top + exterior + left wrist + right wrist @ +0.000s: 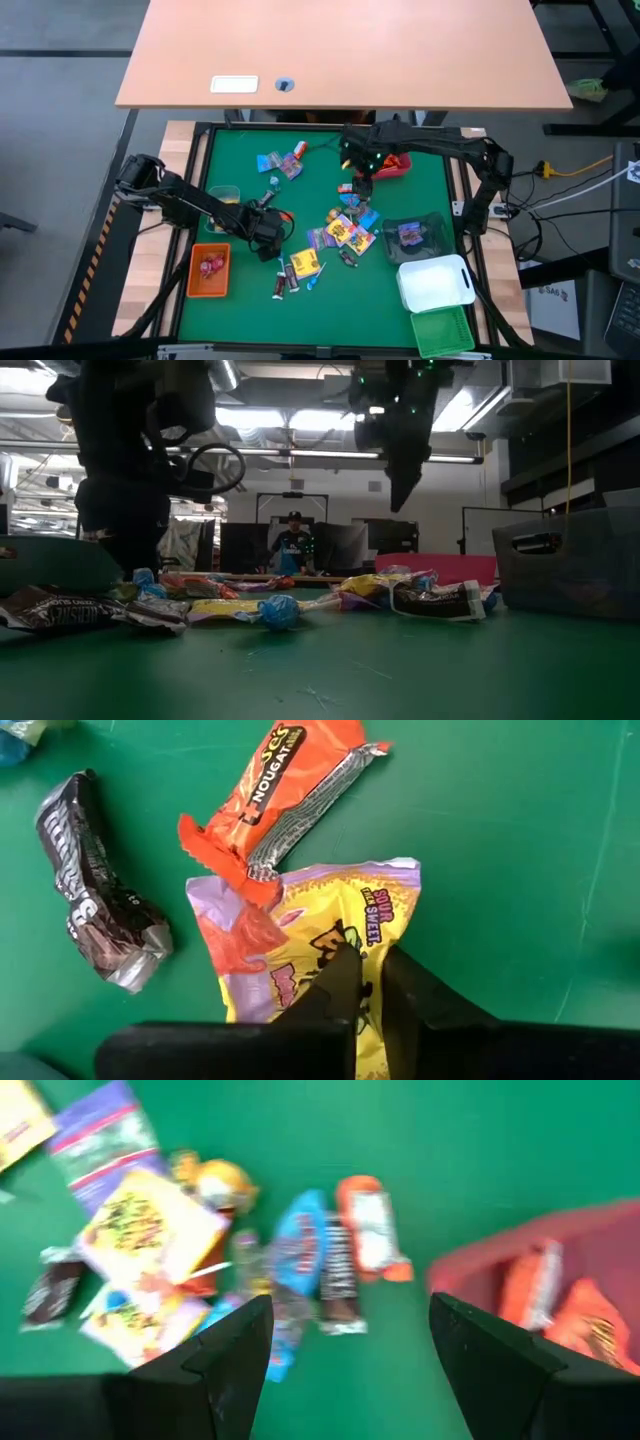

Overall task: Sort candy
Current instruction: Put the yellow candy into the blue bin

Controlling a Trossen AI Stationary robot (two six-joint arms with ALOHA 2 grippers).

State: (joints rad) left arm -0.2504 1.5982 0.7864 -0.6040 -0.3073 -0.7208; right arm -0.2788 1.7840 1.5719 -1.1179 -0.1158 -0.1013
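Green mat [500, 840]; left wrist only: fingers [335, 985] pinching yellow packet [330, 920].

Orange wrapper [268, 795]: "NOUGAT" readable, above it partial letters "ES".
Yellow-purple packet [330, 935]: "SOUR", "SWEET" on small purple patch; larger lettering below hidden by end effector fingers.
Dark brown wrapper [92, 885]: silver lettering, crumpled, not readable.
Low view: "HERSHE" readable on dark wrapper; other views: wrapper print too blurred to read.

High view straight down; low view table-level; wrist views close; candy [345, 232] shared.
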